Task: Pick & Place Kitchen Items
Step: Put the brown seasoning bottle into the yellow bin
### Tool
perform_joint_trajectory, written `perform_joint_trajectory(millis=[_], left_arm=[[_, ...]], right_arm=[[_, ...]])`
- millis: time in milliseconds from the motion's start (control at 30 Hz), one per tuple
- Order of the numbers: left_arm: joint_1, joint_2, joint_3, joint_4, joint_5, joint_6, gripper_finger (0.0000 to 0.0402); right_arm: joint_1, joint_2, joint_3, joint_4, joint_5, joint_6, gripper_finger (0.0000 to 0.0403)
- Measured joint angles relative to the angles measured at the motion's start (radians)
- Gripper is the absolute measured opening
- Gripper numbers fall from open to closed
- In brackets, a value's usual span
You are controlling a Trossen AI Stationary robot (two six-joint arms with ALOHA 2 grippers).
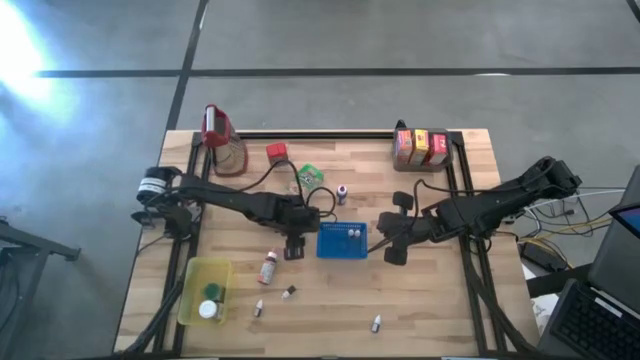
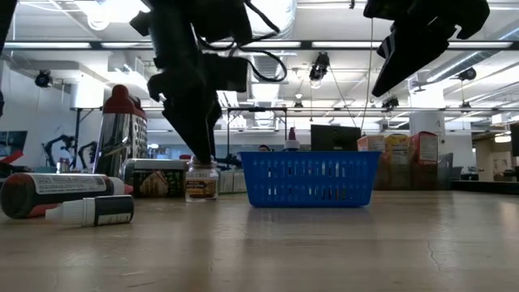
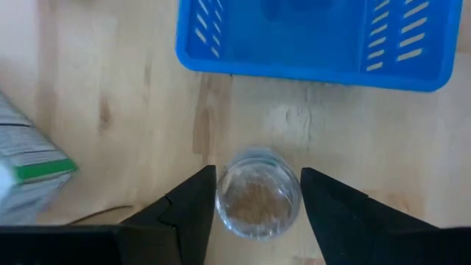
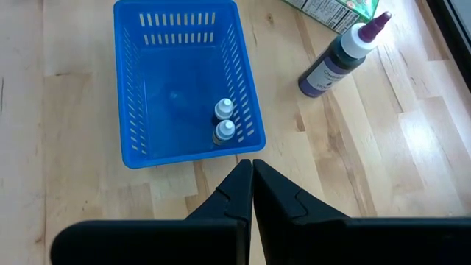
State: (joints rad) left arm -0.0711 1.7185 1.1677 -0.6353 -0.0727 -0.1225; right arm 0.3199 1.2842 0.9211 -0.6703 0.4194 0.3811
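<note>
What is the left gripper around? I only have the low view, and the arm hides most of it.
Observer: The left gripper has its fingers on either side of a small clear jar with no lid on and brownish contents, standing upright on the table; I can't tell if the fingers touch it.
Operator: Anything in the blue basket?
Observer: Two tiny white-capped bottles sit together against one long wall of the blue basket.
Operator: And the right gripper?
Observer: The right gripper is shut and empty, above the table just outside one short end of the basket.
</note>
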Motion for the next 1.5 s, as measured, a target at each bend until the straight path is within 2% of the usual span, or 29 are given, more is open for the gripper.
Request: perform_joint_trajectory(millis=[600,1000,1500], left_arm=[[0.0,0.016,0.004,-0.026,0.003,-0.008,0.0205],[0.0,0.019,0.091,-0.147,0.023,-0.01,0.0264],[0.0,0.025,0.085,-0.175,0.026,-0.034,0.0261]], right_arm=[[0.0,0.0,-0.072,0.034,0.0,0.004,0.0008],[0.0,0.0,-0.074,0.052,0.0,0.0,0.0008],[0.0,-0.015,-0.074,0.052,-0.01,-0.01,0.0008]])
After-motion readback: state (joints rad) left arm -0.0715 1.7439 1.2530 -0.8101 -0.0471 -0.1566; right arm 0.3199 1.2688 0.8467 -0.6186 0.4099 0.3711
